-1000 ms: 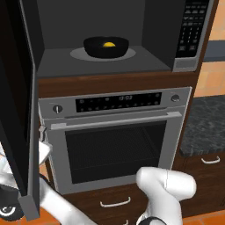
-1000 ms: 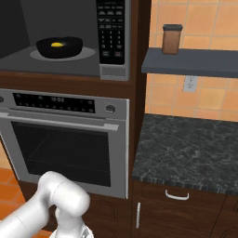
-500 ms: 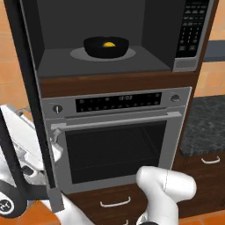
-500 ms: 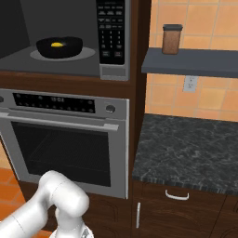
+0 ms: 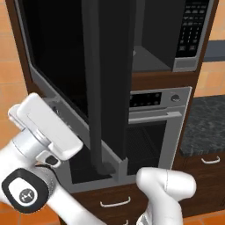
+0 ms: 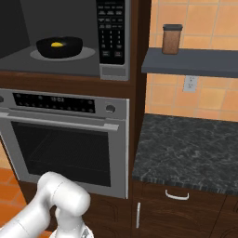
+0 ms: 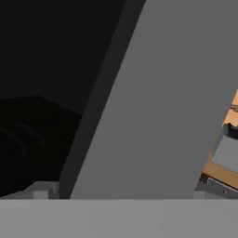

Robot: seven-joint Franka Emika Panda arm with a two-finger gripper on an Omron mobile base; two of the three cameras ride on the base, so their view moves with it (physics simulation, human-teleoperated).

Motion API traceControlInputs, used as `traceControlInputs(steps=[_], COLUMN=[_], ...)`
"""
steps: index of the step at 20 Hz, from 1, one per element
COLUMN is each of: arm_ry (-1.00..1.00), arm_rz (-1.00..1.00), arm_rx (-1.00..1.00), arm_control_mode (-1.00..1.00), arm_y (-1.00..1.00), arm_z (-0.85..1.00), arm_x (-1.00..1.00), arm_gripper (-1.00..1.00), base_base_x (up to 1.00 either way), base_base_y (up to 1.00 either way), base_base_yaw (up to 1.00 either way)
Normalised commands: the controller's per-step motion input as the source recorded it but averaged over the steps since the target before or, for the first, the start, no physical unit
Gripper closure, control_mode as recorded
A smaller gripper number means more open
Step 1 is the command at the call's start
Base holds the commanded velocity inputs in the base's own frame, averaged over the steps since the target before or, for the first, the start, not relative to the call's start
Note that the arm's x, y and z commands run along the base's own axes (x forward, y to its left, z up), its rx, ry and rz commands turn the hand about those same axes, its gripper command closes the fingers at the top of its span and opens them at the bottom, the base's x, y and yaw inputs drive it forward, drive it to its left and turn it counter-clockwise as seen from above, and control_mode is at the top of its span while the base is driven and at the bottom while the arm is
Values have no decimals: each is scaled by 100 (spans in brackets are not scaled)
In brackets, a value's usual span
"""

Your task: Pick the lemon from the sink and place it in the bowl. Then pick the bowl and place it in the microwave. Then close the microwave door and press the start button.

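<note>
Fingers [image 7: 41, 190] spread wide with nothing between them that we can see, and right in front of them, very close, is the grey frame of the microwave door [image 7: 153, 102], dark glass beside it. The door stands partly open across the microwave [image 6: 111, 69] mouth, above the steel oven [image 6: 65, 139]. Well beyond the fingers, inside the cavity, the black bowl [image 6: 59, 46] sits on the turntable with the lemon [image 6: 56, 44] in it; farther off to the side are the dark bench [image 6: 186, 153] and a jar [image 6: 172, 39] on the shelf [image 6: 195, 62].
</note>
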Motion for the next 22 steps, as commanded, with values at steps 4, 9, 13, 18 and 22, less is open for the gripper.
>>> traceControlInputs(steps=[4,9,13,18,22], arm_ry=[3,15,26,16,11], arm_rz=[22,-4,-19,-32,-39], arm_rx=[30,46,41,50,57], arm_control_mode=[-100,-100,-100,-100,-100], arm_y=[-48,-29,-3,0,0], arm_z=[11,0,3,2,16], arm_x=[0,0,4,5,2], arm_gripper=[-100,-100,-100,-100,-100], base_base_x=[0,0,0,0,0], base_base_y=[0,0,0,0,0], base_base_yaw=[0,0,0,0,0])
